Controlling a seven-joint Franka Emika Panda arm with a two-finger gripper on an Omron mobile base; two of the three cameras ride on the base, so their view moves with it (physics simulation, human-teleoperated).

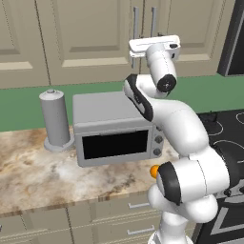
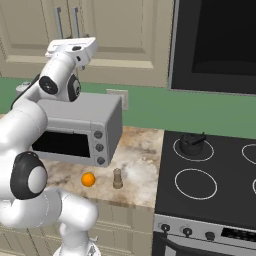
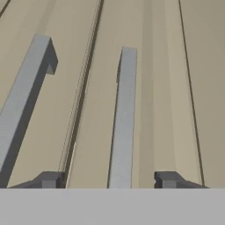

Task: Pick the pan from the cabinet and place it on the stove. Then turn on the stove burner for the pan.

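The cabinet above the counter has both doors shut, so the pan is hidden. In the hand view, two long silver bar handles run up the doors. One handle lies between my fingertips with a gap on each side, and the other handle is off to the left. My gripper is open, raised against the door handles. The stove lies to the right, with its larger front burner ring bare and dark knobs on the silver panel.
A grey microwave stands on the counter under my arm. A grey cylinder is to its left. An orange and a small shaker sit near the counter's front. A small dark pot rests on the back ring.
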